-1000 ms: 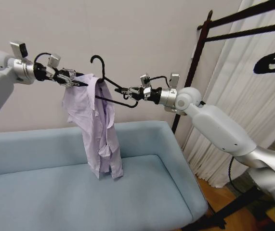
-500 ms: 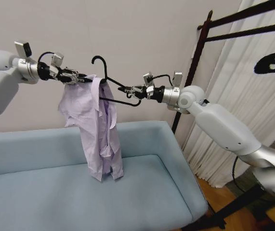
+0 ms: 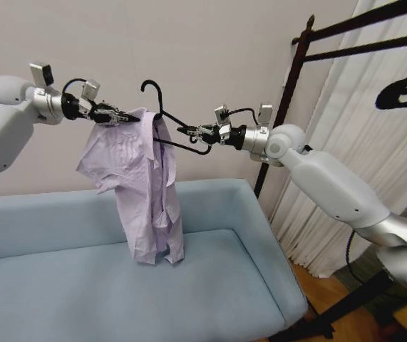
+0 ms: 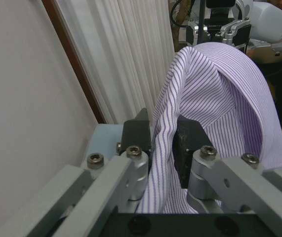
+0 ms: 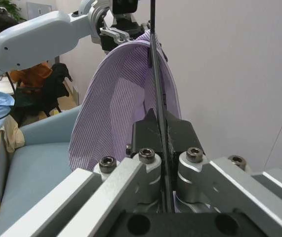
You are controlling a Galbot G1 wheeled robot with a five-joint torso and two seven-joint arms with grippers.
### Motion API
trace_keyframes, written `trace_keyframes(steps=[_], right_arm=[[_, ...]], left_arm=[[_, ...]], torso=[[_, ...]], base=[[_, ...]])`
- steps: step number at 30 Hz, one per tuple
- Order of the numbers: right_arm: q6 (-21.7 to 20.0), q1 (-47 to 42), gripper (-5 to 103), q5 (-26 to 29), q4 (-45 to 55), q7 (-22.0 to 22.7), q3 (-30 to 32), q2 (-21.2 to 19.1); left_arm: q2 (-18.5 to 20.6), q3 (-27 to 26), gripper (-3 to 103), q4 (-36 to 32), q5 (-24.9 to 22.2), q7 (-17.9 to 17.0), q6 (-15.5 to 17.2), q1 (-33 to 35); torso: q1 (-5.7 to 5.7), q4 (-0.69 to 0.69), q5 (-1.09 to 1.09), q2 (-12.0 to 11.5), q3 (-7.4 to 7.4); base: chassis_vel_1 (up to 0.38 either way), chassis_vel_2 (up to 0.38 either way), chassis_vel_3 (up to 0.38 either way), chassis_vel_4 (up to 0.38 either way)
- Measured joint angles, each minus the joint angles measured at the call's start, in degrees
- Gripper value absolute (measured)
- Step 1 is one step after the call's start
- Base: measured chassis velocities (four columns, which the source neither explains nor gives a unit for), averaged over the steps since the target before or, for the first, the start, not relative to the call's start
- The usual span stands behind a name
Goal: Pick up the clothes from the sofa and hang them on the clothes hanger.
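A lilac pin-striped shirt [image 3: 142, 185] is held in the air above the pale blue sofa [image 3: 60, 292], pinched near the collar by the left gripper [image 3: 123, 116] and draped limply downward. A black hanger [image 3: 177, 123] is partly slid into it, hook upward, its free end clamped in the right gripper [image 3: 192, 131]

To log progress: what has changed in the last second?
The left gripper and right gripper carried the shirt and hanger slightly up and toward the robot's right, nearer the rack. The shirt spread wider. The left grip closed on the shirt; the right stayed shut on the hanger. Sofa and rack stayed.
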Motion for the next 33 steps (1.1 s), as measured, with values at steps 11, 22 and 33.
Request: trace_keyframes(steps=[11,22,33], right_arm=[[-0.1,1.3,1,0.3,0.3,0.0,-1.8,-0.9],[-0.1,1.7,1,1.1,1.1,0.2,-2.4,-2.2],[-0.2,2.2,1,2.0,2.3,1.1,-2.4,-3.0]], left_arm=[[0.4,3.5,56,0.1,0.3,0.0,-1.3,-1.5],[1.1,4.3,20,-0.5,1.3,0.1,-1.7,-1.8],[0.3,3.4,2,-0.5,1.2,0.0,-1.3,-1.5]], torso=[[0.0,0.0,0.0,0.0,0.0],[0.0,0.0,0.0,0.0,0.0],[0.0,0.0,0.0,0.0,0.0]], base=[[0.0,0.0,0.0,0.0],[0.0,0.0,0.0,0.0],[0.0,0.0,0.0,0.0]])
